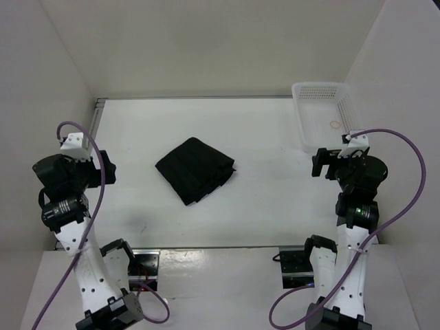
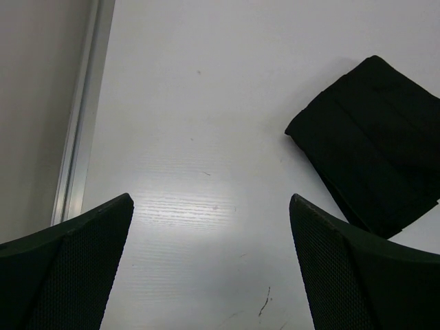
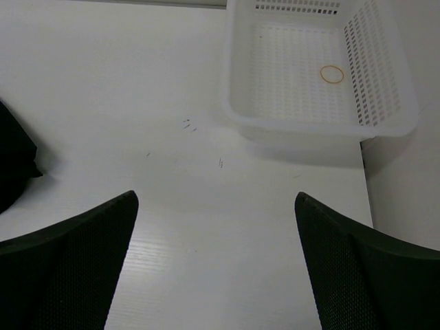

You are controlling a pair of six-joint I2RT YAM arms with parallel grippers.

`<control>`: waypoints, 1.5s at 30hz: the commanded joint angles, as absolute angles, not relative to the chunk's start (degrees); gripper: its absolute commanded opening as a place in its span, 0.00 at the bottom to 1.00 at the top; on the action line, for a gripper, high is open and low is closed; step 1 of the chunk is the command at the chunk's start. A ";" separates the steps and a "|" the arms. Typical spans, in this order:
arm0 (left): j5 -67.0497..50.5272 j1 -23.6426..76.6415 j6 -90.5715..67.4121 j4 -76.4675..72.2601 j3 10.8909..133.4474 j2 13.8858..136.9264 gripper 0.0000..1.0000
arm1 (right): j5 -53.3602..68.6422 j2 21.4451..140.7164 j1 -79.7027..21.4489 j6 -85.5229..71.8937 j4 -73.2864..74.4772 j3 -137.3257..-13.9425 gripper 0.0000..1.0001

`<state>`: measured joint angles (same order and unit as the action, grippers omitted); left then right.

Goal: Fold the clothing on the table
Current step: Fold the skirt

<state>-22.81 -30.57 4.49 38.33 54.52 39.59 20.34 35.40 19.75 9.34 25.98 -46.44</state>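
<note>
You have the big white flat desk (image 1: 275, 206) filling most of the top view, w/ a thin metal rail (image 2: 82, 137) along its left edge. The left arm (image 1: 69, 199) and the right arm (image 1: 357, 199), both white and black w/ a purple cable, stand at the two sides of the desk, raised above it.

The black soft-fabric clothing (image 1: 195, 170) lies flat on the desk near the middle, a little left of ctr, btw. the two arms. It is a compact four-sided bundle, turned so one corner points to the far side, and layered edges show on its near-right side. Nothing touches it; it is well apart from both arms.

The white plastic mesh basket (image 1: 317, 87) sits in the far right corner of the desk, just beyond the right arm's wrist.

The left pincer (image 2: 212, 201) is spread wide and holds nothing; you see only bare desk btw. its fingers, and the clothing is ahead and to the right in its view. The right pincer (image 3: 215, 196) is also spread wide and holds nothing, w/ the basket ahead-right and only a black edge of the clothing at the left border.

A small thin orange ring (image 3: 332, 73) lies on the basket floor, near the right wall.
</note>
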 commanded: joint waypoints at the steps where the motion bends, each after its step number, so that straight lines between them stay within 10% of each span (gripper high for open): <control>1: -23.73 -32.60 5.01 36.04 54.76 41.31 1.00 | 20.22 33.05 19.86 10.72 22.50 -45.09 0.99; 45: -24.35 -37.53 5.54 36.04 54.76 41.40 1.00 | 24.26 31.38 20.48 12.66 24.17 -45.79 0.99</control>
